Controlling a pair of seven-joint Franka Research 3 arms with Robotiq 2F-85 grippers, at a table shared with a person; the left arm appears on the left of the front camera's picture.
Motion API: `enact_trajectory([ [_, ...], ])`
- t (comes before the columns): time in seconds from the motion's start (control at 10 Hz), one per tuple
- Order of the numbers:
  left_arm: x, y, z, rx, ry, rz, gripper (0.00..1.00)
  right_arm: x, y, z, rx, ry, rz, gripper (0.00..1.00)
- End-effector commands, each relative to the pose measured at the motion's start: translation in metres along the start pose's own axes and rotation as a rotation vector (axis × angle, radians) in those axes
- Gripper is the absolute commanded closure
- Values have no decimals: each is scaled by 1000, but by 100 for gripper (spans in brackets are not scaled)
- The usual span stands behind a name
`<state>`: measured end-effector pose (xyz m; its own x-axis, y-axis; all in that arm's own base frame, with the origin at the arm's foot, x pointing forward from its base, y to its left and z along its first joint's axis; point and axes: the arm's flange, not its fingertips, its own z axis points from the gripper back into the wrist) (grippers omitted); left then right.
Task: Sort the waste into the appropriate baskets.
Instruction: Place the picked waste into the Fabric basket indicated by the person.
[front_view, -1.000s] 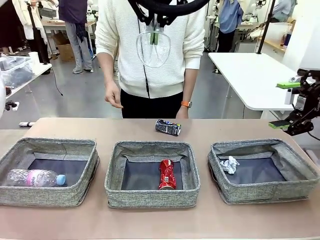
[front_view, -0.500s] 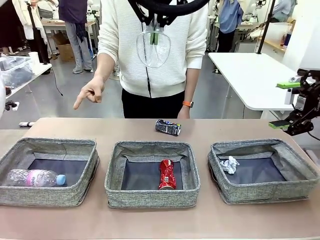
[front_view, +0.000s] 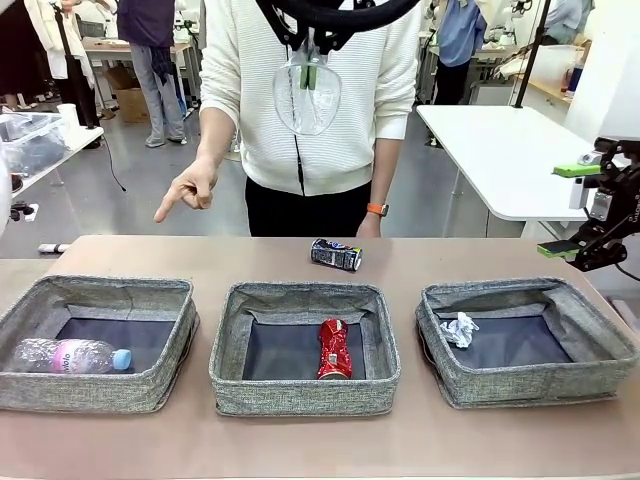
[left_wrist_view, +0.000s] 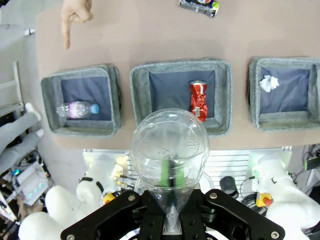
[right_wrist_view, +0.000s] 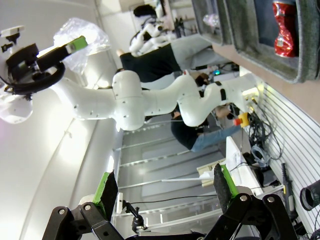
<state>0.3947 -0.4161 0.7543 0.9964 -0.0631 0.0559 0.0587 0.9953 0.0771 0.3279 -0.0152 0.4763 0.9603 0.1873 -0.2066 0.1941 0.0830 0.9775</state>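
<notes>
Nearest the robot's side of the brown table (front_view: 300, 445), three square low-walled bins of grey woven fabric stand in a row. The left bin (front_view: 95, 295) holds a clear plastic bottle with a pink label and blue cap (front_view: 70, 355), lying on its side on the dark bottom. The middle bin (front_view: 305, 395) holds a crushed red can (front_view: 334, 349), lying lengthwise toward the right of its floor. The right bin (front_view: 530, 385) holds a crumpled white paper wad (front_view: 459, 329) in its far-left corner.

Just beyond the middle bin, a crushed dark printed can (front_view: 335, 254) lies on its side on the bare table, apart from the bin's far wall.

The right gripper (front_view: 590, 210) hangs at the right edge, higher than the right bin, its green-padded fingers (right_wrist_view: 106, 187) spread wide apart with nothing between them.

High above the far side, the left gripper (left_wrist_view: 171, 175) points down at the table, its jaws clamped on the wall of a clear plastic cup (left_wrist_view: 170, 150), one green pad showing through the plastic.

At the far edge stands a person in a white knit top; one hand (front_view: 188, 190) points a finger down toward the table's left side, above and beyond the left bin, while the other arm hangs by the dark can
</notes>
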Motion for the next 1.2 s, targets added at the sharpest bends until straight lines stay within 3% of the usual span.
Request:
enact_trajectory([
  [0.0, -3, 1, 2, -3, -3, 14, 99, -1, 6, 0, 9, 0, -20, 0],
  [0.2, 0, 0, 0, 0, 0, 0, 99, -1, 6, 0, 9, 0, -20, 0],
  [0.4, -21, 101, -75, 19, 68, 42, 99, -1, 6, 0, 9, 0, -20, 0],
  [0.6, -52, 216, -128, -129, 101, 41, 99, -1, 6, 0, 9, 0, -20, 0],
  [0.7, -64, 265, -147, -119, 98, 185, 99, -1, 6, 0, 9, 0, -20, 0],
  [0.8, -79, 295, -165, -200, 169, 241, 99, -1, 6, 0, 9, 0, -20, 0],
  [0.9, -96, 315, -188, -228, 338, 292, 99, -1, 6, 0, 9, 0, -20, 0],
  [1.1, -130, 350, -236, -33, 599, 423, 99, -1, 6, 0, 9, 0, -20, 0],
])
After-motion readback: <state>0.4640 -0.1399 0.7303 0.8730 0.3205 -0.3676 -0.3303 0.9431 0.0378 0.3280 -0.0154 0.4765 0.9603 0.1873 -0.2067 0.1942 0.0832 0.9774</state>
